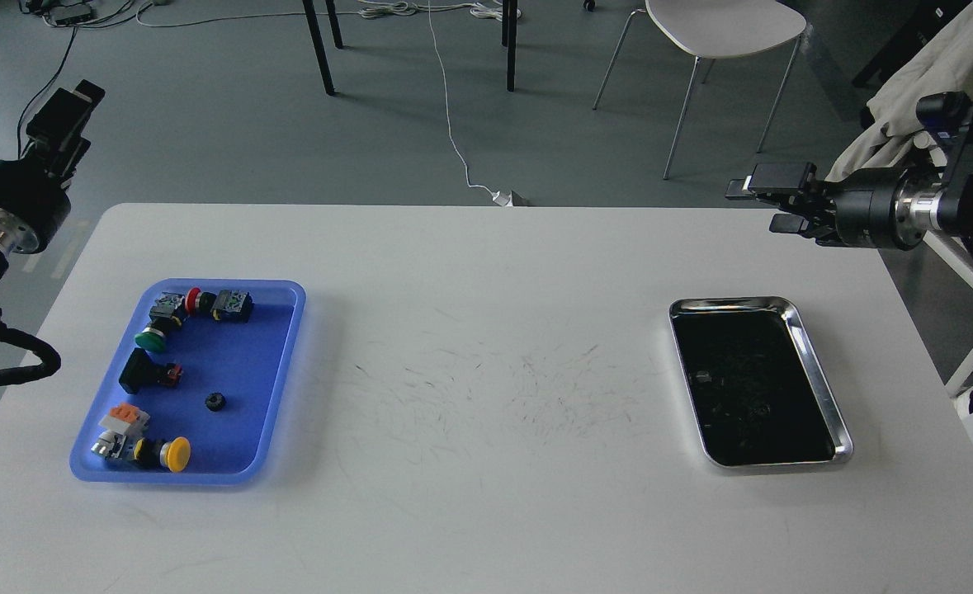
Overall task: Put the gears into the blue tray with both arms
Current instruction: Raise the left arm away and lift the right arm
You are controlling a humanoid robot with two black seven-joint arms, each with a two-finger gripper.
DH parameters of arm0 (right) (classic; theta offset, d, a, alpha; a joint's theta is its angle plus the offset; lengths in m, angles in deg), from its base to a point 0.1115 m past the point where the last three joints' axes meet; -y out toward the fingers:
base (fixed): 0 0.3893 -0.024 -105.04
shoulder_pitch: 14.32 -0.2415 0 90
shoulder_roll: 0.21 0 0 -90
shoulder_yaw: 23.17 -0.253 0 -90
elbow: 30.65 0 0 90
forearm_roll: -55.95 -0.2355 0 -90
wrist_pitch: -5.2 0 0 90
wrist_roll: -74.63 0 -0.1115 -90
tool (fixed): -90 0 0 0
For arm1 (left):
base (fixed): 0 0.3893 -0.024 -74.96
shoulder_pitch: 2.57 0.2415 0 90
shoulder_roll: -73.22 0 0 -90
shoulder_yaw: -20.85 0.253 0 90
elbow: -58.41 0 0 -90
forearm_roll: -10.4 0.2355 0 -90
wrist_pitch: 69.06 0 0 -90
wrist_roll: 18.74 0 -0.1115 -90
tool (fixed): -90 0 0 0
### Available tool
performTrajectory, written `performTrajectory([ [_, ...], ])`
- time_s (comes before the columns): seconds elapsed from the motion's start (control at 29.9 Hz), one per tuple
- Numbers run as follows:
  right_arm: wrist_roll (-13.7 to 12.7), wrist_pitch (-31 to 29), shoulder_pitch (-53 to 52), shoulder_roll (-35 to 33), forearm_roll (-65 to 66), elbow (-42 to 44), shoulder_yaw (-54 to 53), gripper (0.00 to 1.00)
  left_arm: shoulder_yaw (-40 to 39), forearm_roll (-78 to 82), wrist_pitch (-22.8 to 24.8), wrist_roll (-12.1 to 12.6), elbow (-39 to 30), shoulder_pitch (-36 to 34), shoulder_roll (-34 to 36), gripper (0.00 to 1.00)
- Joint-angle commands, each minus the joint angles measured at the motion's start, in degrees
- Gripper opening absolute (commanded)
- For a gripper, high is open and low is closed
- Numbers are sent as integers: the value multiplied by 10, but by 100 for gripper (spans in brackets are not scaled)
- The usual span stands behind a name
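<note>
The blue tray (284, 346) lies on the left of the white table. One small black gear (214, 402) rests in it, among several coloured push-button switches. My left gripper (63, 122) is raised off the table's far left corner, well behind the tray. It points up and away, and I cannot make out its two fingers. My right gripper (771, 202) hovers above the far right table edge, behind the steel tray, and points left. Its fingers stand apart with nothing between them.
A shiny steel tray (820, 388) with a dark interior sits on the right; it is empty. A white chair (721, 33), table legs and floor cables stand beyond the table's far edge.
</note>
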Motion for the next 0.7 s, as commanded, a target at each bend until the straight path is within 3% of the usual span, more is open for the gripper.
performTrajectory([
  [0.0,2,0,-3,-2,54,-6,0,94,-7,-11,0,0,22,0,-27,95],
  [0.13,6,0,-6,-9,61,-14,-5,87,-6,-10,0,0,36,3,-56,96],
  [0.3,6,38,-8,-3,58,7,-32,88,-7,-12,-3,0,36,6,-59,96],
  [0.5,7,41,-5,-9,58,-1,-48,89,-7,-15,-2,0,36,7,-59,96],
  [0.53,7,32,22,-15,61,-39,-73,92,-20,-89,14,0,36,7,-59,97],
  [0.67,7,14,9,-40,104,-88,-67,97,-22,-110,16,0,36,8,-62,97],
])
